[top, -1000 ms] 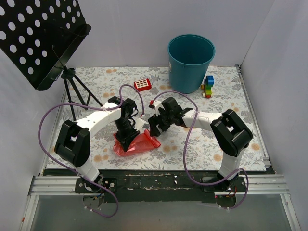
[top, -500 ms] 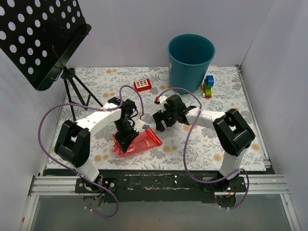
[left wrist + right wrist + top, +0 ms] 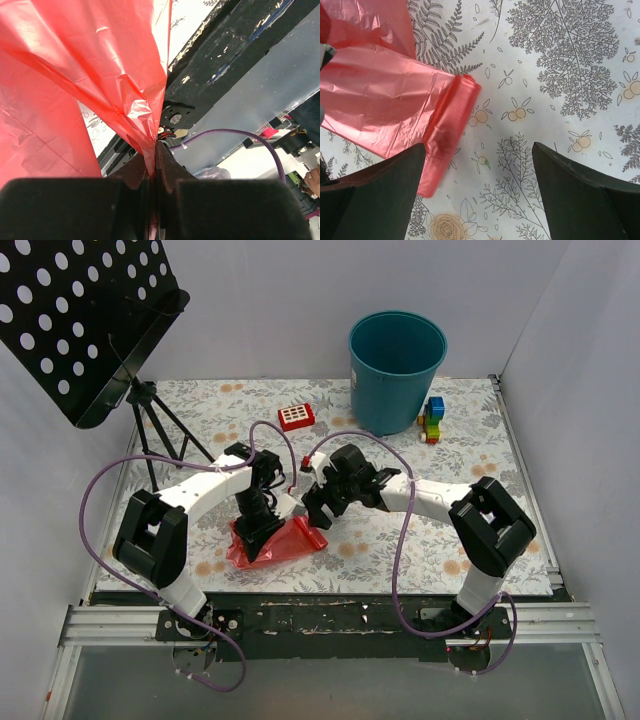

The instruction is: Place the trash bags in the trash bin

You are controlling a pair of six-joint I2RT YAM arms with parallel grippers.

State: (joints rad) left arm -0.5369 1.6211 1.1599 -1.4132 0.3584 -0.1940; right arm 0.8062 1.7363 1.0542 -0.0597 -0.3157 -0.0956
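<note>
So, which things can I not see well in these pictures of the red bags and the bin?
- How many trash bags there are: in the top view the left arm covers the pile, and both wrist views cut it off at the frame edge.
- The floor of the trash bin: in the top view its near wall is in the way.
- The small toy beside the bin: too small to identify in the top view.

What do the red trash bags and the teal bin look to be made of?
The trash bags look like thin plastic film, translucent red-pink and glossy: sharp creases, a rolled-up edge, bright highlights. The trash bin is probably rigid moulded plastic, teal and smooth: even tapered wall, rolled rim.
</note>
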